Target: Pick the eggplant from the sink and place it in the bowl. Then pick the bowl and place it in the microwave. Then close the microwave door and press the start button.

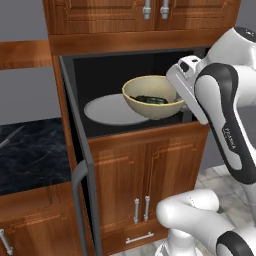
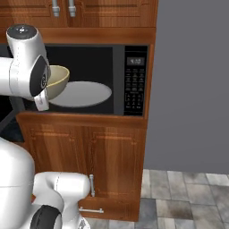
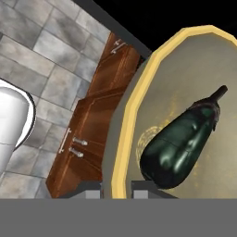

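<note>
Eggplant (image 3: 180,148) in bowl (image 1: 152,97) (before open microwave (image 2: 118,80)).

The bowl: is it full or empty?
Not empty: the bowl holds the eggplant, lying on its speckled inside. The gripper pinches its rim.

Pale digits are shown on the small display (image 2: 135,61) at the top of the microwave's keypad panel (image 2: 135,82), right of centre in the right base view, but they are too blurred to be read. The key markings below cannot be made out either.

A small dark marking (image 1: 229,139) is printed on the arm's white forearm, at the right of the left base view; it cannot be read.
</note>
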Available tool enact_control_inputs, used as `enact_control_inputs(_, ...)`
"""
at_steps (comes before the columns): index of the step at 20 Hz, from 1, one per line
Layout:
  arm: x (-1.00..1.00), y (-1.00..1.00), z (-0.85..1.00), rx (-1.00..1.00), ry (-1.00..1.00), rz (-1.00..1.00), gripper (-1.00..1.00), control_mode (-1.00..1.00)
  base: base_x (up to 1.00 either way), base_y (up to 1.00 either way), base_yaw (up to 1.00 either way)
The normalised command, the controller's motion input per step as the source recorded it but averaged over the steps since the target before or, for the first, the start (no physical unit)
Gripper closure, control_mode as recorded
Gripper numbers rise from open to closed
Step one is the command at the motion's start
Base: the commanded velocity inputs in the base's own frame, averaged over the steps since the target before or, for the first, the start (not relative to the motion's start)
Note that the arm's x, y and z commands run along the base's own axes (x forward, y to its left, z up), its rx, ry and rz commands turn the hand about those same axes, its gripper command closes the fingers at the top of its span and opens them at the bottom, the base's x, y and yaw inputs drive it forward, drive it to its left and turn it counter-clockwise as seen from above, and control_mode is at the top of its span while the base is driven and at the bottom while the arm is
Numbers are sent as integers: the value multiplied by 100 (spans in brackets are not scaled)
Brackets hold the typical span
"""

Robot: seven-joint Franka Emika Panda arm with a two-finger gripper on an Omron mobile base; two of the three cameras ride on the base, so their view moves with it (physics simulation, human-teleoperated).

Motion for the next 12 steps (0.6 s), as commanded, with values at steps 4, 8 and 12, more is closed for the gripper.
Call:
enact_control_inputs(4, 20, -20, -87, 0, 1, 0, 100, -100, 0, 0, 0)
enact_control_inputs(8, 90, -3, -64, 0, 0, 0, 100, -100, 0, 0, 0)
enact_control_inputs(12, 100, 0, -14, 0, 0, 0, 100, -100, 0, 0, 0)
